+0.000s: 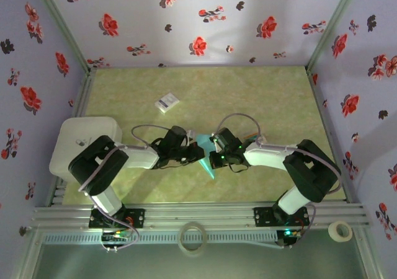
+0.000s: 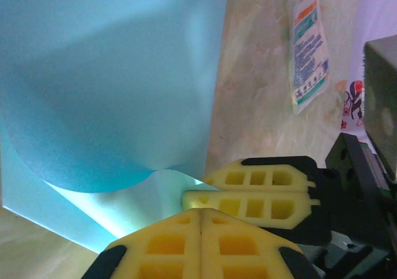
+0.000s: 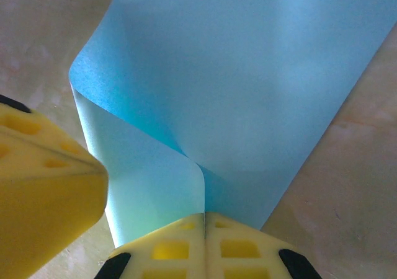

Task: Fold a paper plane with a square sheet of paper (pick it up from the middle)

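**Item 1.** Thin teal square sheet of paper (image 1: 205,159). It sits at the centre of the top view, between the two gripper heads and above the pale green marbled tabletop (image 1: 260,99). It is partly folded: in the right wrist view (image 3: 248,74) one flap curls over a paler underside along a soft, rounded crease. The left wrist view (image 2: 105,74) shows the same curl in the upper left of the frame. No print on it.

**Item 2.** Left gripper (image 1: 197,154), yellow honeycomb fingers on a black mount. The fingers are pressed together (image 2: 201,220), holding nothing, just above the sheet.

**Item 3.** Right gripper (image 1: 214,157), same make. Its fingers are closed flush (image 3: 205,220) with the sheet's crease running into their seam. The two fingertip pairs lie just beside each other.

**Item 4.** Small multicoloured printed card (image 2: 308,43), upper right of the left wrist view, flat on the table. It carries orange, green and blue bands and lines of blue text too blurred to read.

**Item 5.** Small white card (image 1: 166,101), upper centre-left of the top view. It has a bluish marking that is not legible.

**Item 6.** White rounded box (image 1: 74,144), left edge of the top view.

**Item 7.** Two tape rolls (image 1: 192,237), (image 1: 339,230), along the bottom of the top view.
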